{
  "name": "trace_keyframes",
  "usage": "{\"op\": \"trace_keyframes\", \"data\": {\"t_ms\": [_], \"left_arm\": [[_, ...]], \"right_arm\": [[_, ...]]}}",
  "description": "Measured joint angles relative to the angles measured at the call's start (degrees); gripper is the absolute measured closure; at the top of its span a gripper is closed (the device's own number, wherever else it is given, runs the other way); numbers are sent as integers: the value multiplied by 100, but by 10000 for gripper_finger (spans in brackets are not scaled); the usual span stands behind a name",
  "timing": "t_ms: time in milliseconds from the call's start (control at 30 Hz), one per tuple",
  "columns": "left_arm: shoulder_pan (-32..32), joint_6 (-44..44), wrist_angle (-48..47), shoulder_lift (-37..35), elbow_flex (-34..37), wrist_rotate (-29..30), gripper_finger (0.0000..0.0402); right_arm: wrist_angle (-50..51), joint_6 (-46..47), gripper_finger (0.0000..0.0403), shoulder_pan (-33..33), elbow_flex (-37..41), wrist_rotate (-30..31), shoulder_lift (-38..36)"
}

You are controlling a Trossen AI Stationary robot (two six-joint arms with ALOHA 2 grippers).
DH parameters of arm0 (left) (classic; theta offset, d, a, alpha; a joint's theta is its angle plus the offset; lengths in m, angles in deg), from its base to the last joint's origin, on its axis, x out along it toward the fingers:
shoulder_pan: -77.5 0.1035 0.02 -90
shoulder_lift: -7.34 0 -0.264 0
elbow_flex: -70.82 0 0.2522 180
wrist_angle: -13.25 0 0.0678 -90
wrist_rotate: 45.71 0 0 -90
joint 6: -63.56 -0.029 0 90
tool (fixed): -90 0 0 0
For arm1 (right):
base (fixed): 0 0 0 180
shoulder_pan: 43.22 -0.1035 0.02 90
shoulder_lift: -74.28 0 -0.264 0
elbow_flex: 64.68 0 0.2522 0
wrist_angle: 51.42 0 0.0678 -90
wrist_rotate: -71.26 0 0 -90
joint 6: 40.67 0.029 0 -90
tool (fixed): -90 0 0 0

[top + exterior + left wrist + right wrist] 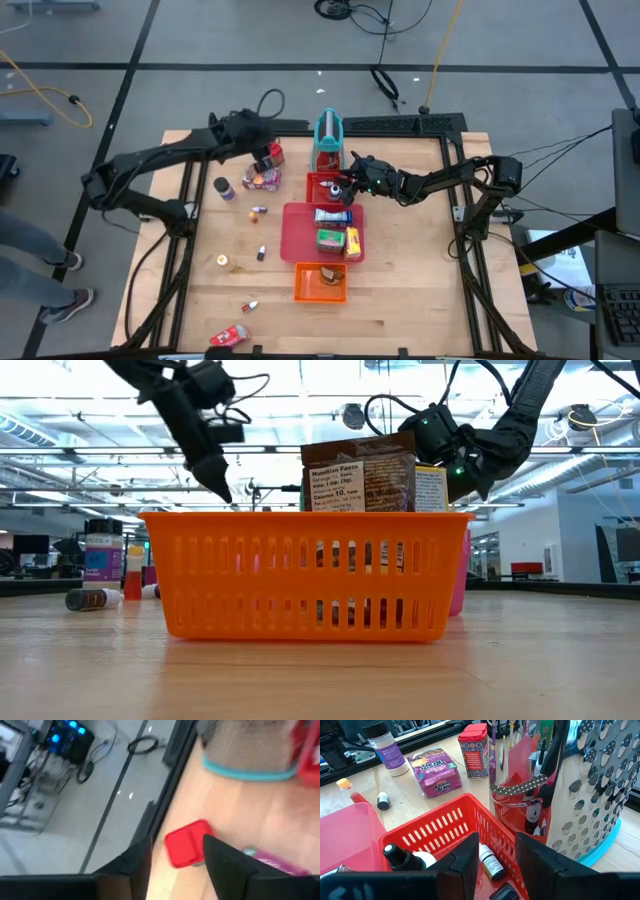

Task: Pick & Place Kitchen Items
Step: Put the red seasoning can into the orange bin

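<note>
The left gripper (268, 152) is hovering above the table's far left part with its jaws parted and nothing between them; directly under it a red box (187, 843) is lying on the wood, with a pink-purple packet (262, 178) just beside it. The right gripper (352, 185) is hanging over the small red basket (445, 827), its two fingers (465, 857) standing apart and gripping nothing. Inside that basket at least three little bottles are showing, one with a black cap (397, 857) and one lying on its side (491, 862).

Next to the basket the teal stand (328, 138) is standing upright. One long red tray (296, 235) is holding three boxes in a row, and one orange basket (320, 283) in front of it is holding a brown carton (358, 472).

On the bare wood to the left a dark purple can (224, 188) is standing alone. Five tiny pieces are lying scattered across the open wood, two of them close together, and one red packet (230, 335) is lying at the near edge.
</note>
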Motion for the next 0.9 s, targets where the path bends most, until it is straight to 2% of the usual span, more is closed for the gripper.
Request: {"op": "trace_keyframes", "data": {"t_ms": [167,433,667,900], "left_arm": [[0,-370,-285,615,-303,749,161],[-94,-1931,-258,788,-331,851,104],[-31,-3042,-234,788,-331,733,98],[92,-3254,-320,792,-331,265,116]], "right_arm": [[2,0,285,0,0,0,0],[2,0,285,-122,0,-2,0],[-4,0,288,-228,0,-2,0],[-7,0,289,-264,0,-2,0]]}}
